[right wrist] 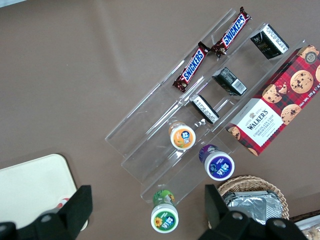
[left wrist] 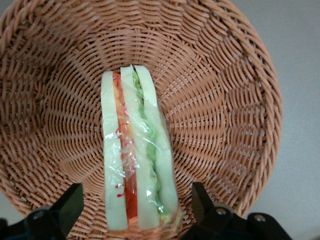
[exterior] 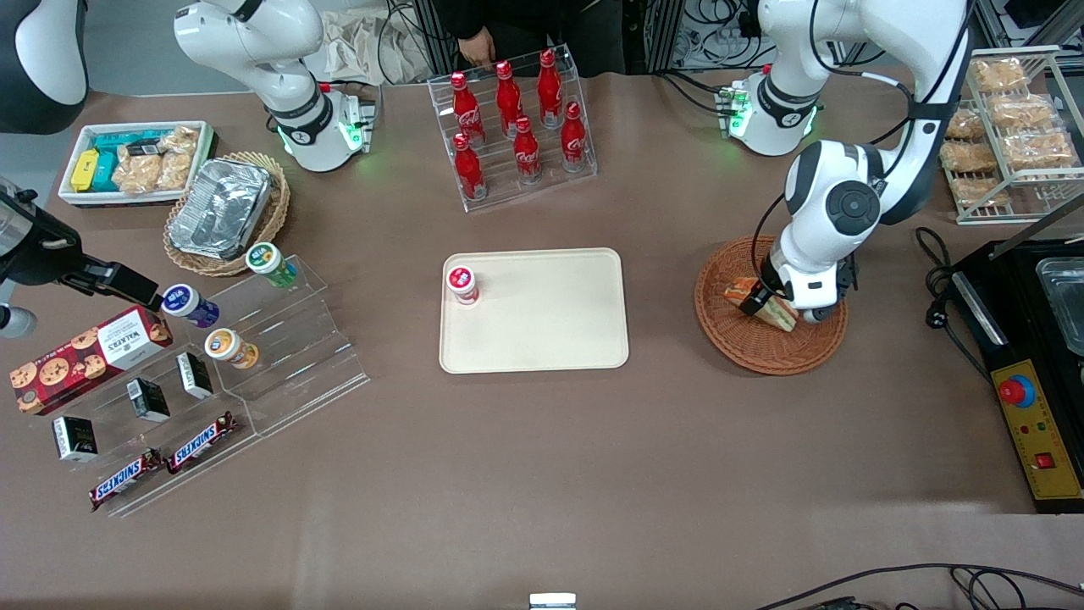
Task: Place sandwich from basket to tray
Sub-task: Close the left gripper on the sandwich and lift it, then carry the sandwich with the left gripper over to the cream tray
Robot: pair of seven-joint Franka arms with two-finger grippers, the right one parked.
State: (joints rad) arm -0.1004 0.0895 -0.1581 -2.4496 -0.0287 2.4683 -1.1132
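Observation:
The sandwich, a plastic-wrapped white-bread wedge with red and green filling, lies in the reddish-brown wicker basket. My left gripper is open and held above the basket, with one finger on each side of the sandwich and a gap showing at both. In the front view the gripper covers part of the sandwich in the basket. The cream tray lies on the table beside the basket, toward the parked arm's end.
A small red-capped cup stands on the tray's corner. A rack of red cola bottles stands farther from the front camera. A black machine and a wire rack of bagged pastries sit at the working arm's end. An acrylic snack stand is at the parked arm's end.

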